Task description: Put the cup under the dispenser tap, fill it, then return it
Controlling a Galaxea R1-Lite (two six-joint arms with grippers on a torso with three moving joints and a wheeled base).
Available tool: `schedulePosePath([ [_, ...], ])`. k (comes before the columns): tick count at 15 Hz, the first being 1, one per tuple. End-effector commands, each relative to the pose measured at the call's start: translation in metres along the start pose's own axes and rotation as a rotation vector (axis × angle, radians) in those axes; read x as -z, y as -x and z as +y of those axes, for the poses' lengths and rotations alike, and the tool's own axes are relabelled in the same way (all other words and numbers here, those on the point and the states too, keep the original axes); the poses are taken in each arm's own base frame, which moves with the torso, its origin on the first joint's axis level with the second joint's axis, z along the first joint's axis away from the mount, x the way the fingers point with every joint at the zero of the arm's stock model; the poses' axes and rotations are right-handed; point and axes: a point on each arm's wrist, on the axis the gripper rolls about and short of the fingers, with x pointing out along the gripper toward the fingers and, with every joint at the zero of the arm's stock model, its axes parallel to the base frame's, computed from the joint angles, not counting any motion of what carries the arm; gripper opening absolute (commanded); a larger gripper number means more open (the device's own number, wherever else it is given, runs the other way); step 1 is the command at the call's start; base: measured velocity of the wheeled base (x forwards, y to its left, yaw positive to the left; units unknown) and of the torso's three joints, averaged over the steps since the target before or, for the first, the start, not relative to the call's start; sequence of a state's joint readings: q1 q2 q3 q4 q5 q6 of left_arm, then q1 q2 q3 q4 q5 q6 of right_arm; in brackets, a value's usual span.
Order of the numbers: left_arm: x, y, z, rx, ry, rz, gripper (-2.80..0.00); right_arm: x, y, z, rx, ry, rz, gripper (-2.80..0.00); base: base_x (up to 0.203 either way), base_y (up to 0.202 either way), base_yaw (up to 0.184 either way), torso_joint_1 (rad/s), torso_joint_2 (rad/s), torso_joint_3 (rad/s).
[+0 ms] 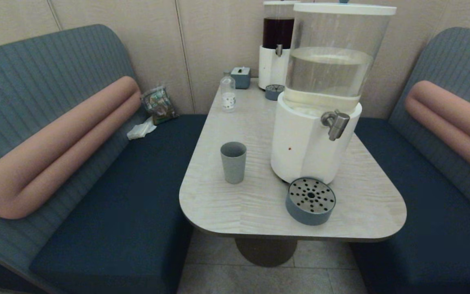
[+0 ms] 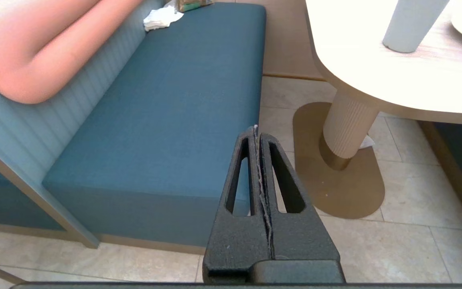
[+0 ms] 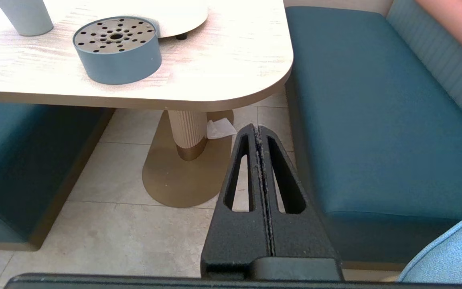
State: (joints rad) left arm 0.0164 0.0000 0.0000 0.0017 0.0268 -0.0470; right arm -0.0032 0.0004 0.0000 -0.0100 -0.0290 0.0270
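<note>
i see the cup upright on the table, left of the dispenser tap. my left gripper, clenched and empty below, sits nearer; right gripper likewise clenched.

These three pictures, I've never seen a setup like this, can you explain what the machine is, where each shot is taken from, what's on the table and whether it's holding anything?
It is a two-armed robot standing at a booth table. The wide picture comes from a camera on its head, looking down at the table. The other two come from cameras on its wrists, just behind the black fingers.

On the table stand a grey-blue cup, a big white water dispenser with a steel tap, a round drip tray in front of it, a small bottle, and a second dispenser with dark liquid at the back.

Nothing is held. The left gripper and right gripper are both shut and empty, down low beside the table, above the floor. The cup is not yet under the tap.
</note>
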Motion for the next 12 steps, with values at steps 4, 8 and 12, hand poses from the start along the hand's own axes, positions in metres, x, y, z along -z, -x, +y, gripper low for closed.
schedulePosePath([
  [4, 0.0004, -0.0002, 0.0000, -0.001, 0.000, 0.003, -2.80, -0.0001, 0.0000, 0.0000, 0.000, -0.001, -0.001, -2.80, 0.000, 0.000, 0.000, 0.000, 0.00, 0.000],
  [8, 0.0003, -0.0003, 0.0000, -0.001, 0.000, 0.004, -2.80, -0.0001, 0.0000, 0.0000, 0.000, -0.001, -0.001, -2.80, 0.000, 0.000, 0.000, 0.000, 0.00, 0.000],
  [12, 0.0004, -0.0002, 0.0000, -0.001, 0.000, 0.003, -2.80, -0.0001, -0.0001, 0.0000, 0.000, -0.001, 0.000, -2.80, 0.000, 0.000, 0.000, 0.000, 0.00, 0.000],
])
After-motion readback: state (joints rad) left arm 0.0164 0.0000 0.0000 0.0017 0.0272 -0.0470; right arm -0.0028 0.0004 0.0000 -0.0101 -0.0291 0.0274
